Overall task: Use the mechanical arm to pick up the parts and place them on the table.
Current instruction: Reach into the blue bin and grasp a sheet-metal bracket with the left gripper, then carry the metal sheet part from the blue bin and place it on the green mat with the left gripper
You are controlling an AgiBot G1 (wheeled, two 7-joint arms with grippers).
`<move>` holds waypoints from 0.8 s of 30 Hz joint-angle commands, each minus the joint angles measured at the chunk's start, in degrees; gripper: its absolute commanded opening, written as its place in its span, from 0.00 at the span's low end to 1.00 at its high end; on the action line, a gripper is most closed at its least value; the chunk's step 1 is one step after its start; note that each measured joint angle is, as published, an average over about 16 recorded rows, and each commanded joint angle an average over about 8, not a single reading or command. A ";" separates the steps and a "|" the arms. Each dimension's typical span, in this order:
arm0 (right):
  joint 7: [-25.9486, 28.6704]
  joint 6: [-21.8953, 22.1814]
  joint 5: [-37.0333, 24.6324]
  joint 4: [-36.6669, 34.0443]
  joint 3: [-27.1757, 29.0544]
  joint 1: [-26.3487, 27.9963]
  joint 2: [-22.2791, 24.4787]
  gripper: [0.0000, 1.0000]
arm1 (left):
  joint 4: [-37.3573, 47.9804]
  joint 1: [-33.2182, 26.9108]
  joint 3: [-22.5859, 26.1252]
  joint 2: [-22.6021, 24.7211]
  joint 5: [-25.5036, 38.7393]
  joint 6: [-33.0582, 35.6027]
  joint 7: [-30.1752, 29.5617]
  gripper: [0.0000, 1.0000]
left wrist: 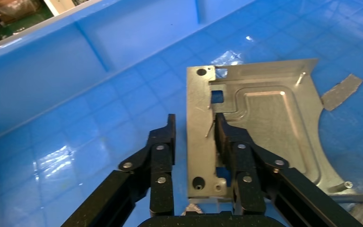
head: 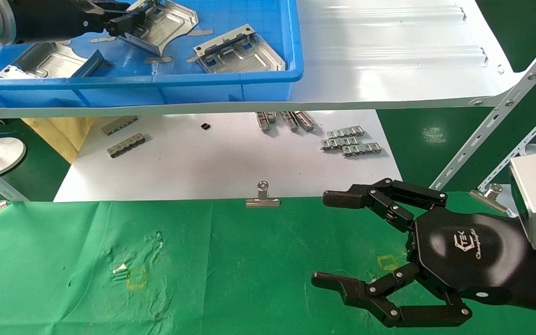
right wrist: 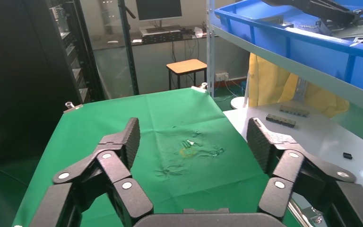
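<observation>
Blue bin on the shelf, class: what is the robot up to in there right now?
The left gripper is inside the blue bin, its fingers straddling the folded edge of a silver stamped part, not yet clamped. Two more parts lie in the bin. The right gripper hangs open over the green-cloth table, which holds no part yet.

Head camera looks down; wrist cameras sit close behind their jaws.

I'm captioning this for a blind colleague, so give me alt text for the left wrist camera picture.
The left gripper reaches into a blue plastic bin, its two black linkage fingers open astride the folded edge of a shiny stamped metal plate lying on the bin floor. A small grey strip lies beside the plate.
</observation>
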 commanded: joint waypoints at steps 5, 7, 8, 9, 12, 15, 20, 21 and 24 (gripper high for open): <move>0.00 0.00 0.00 0.00 0.00 0.00 0.00 1.00 | -0.35 0.19 -0.76 -0.32 -1.09 1.25 0.01 0.00; 0.00 0.00 0.00 0.00 0.00 0.00 0.00 1.00 | -0.80 -0.02 -1.28 -0.84 -1.84 2.70 0.37 0.00; 0.00 0.00 0.00 0.00 0.00 0.00 0.00 1.00 | -1.05 -0.18 -1.58 -1.17 -2.28 3.62 0.59 0.00; 0.00 0.00 0.00 0.00 0.00 0.00 0.00 1.00 | -1.34 -0.36 -1.90 -1.58 -2.76 4.78 0.90 0.00; 0.00 0.00 0.00 0.00 0.00 0.00 0.00 1.00 | -2.30 -0.86 -2.90 -3.09 -4.26 9.36 2.10 0.00; 0.00 0.00 0.00 0.00 0.00 0.00 0.00 1.00 | -3.47 -1.11 -3.73 -4.91 -5.61 15.97 3.93 0.00; 0.00 0.00 0.00 0.00 0.00 0.00 0.00 1.00 | -6.07 -0.68 -4.73 -7.98 -7.74 31.42 8.19 0.00; 0.00 0.00 0.00 0.00 0.00 0.00 0.00 1.00 | -6.75 -0.42 -4.91 -8.50 -8.28 34.22 9.06 0.00; 0.00 0.00 0.00 0.00 0.00 0.00 0.00 1.00 | -9.77 0.95 -5.06 -9.75 -10.14 40.16 11.14 0.00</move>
